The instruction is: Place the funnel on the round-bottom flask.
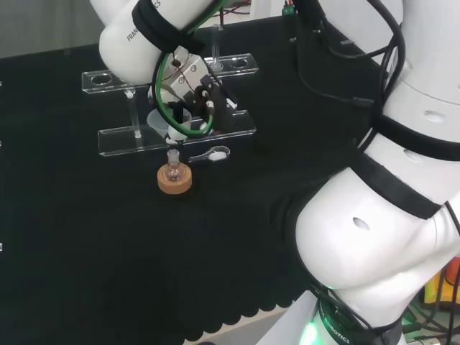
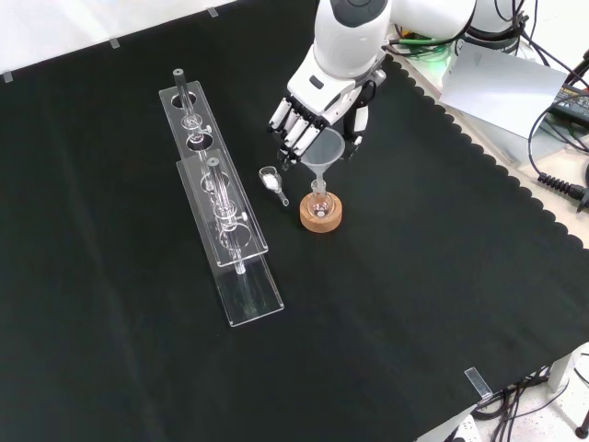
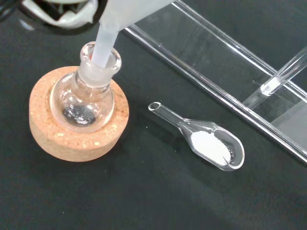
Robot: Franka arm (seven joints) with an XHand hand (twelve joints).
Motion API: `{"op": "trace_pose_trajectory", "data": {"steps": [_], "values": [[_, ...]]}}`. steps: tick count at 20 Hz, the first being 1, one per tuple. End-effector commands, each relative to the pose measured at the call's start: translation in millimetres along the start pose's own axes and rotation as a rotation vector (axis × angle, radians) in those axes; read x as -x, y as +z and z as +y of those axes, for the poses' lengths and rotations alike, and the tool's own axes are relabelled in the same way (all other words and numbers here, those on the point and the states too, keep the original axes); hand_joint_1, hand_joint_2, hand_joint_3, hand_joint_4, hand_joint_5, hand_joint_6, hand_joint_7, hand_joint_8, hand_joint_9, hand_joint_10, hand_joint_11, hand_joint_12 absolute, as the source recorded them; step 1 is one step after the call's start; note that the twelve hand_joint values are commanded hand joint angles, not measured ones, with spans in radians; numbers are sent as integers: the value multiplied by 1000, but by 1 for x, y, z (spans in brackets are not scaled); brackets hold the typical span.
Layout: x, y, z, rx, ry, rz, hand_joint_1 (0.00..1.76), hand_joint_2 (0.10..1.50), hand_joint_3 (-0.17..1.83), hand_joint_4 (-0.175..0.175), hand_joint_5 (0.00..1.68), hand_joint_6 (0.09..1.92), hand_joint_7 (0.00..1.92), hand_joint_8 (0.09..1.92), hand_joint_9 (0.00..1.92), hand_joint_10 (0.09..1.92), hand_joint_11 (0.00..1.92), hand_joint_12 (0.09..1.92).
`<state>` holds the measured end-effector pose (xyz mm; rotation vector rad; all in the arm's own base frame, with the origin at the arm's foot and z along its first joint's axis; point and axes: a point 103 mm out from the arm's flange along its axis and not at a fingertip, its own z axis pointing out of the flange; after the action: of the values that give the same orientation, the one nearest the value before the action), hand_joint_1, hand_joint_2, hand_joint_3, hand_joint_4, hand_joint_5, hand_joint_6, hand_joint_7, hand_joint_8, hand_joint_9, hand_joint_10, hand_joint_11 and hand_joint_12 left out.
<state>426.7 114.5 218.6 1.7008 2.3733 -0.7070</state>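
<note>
A small round-bottom flask stands upright in a cork ring on the black cloth. The translucent funnel hangs right above it, and in the wrist view the funnel's stem reaches into the flask's neck. In the front view the hand comes in from the top, fingers on one side of the funnel's cone and thumb on the other, pinching it. The head view shows the hand over the funnel, with the flask and cork ring just below.
A clear glass scoop with white powder lies on the cloth beside the cork ring, between it and a long clear plastic rack. The rack holds a few glass pieces. The scalloped cloth edge runs at the front view's right.
</note>
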Motion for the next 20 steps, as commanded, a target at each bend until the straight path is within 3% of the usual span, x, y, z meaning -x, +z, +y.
{"op": "trace_pose_trajectory", "data": {"steps": [1,8,20], "values": [[2,11,7,-15,-12,-6,1004,701,690,-72,646,848,616,805,1065,623,707,1121],[3,15,6,-35,11,-16,1003,700,690,-71,640,847,602,803,1052,620,701,1121],[2,16,6,-19,-3,1,984,695,690,-74,581,836,550,803,995,611,672,1132]]}}
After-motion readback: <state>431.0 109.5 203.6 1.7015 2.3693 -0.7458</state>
